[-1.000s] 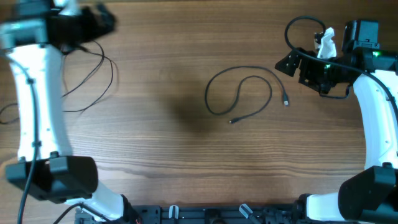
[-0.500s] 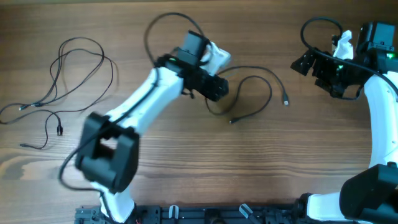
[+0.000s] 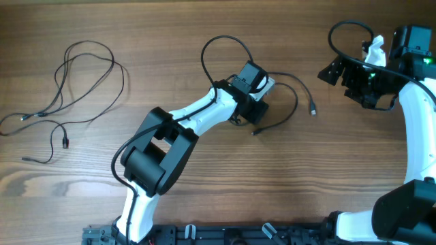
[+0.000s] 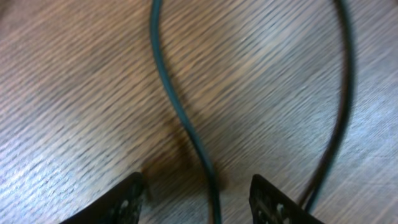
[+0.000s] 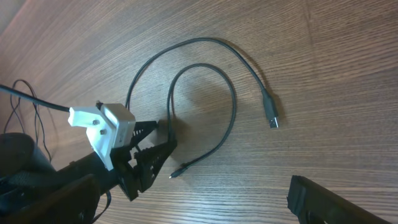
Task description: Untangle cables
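The wooden table (image 3: 204,41) carries everything. The left arm (image 3: 194,117) stretches across to the looped cable (image 5: 233,106), which lies at mid-table. The right arm (image 3: 415,136) stands well off to that cable's right. The left gripper (image 4: 199,202) sits low over the looped cable's left bend, jaws partly spread. One strand runs between the fingertips and touches neither. The right gripper (image 3: 329,71) hovers to the right of the looped cable, towards the far edge, spread wide and holding nothing. A loose tangle of thin cables (image 3: 88,75) lies well apart to the looped cable's left. The looped cable's silver-tipped plug (image 5: 272,118) rests at its right end. Its small plug (image 5: 175,175) lies just beside the left gripper.
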You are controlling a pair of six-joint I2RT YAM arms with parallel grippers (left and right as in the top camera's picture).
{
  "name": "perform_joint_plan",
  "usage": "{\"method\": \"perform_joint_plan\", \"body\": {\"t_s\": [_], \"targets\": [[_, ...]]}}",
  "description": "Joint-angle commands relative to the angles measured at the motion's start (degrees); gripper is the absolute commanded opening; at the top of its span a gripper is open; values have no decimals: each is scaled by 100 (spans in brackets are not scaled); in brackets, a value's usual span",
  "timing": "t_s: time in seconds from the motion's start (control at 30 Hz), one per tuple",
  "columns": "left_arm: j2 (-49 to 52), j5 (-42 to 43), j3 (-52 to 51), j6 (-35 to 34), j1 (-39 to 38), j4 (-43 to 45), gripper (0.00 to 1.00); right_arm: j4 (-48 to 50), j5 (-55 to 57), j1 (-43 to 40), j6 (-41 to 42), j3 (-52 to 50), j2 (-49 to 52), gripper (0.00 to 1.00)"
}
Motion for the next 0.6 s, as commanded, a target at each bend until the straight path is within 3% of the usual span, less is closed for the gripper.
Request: {"method": "perform_joint_plan", "body": {"t_s": [0.0,0.17,0.2,0.27,0.4,0.57], "targets": [[227,-245,-59,-151,-4,-131,49,-9,61,-13,-120,28,20,99],[380,-245,-74,-151,-109,-444,40,-7,57,-13,-116,28,20,99],[380,-249,-83,-146,-142,-575,34,-2,59,-13,-120,28,20,99],[380,-350,-83,-153,-160,-728,6,0,57,-13,-118,28,20,99],[197,-931,109,-925,-42,-1462,4,2,57,-13,-114,28,20,99],[-638,-938,791,-1049,525,-2249,4,-7,55,-13,-111,28,20,99]]}}
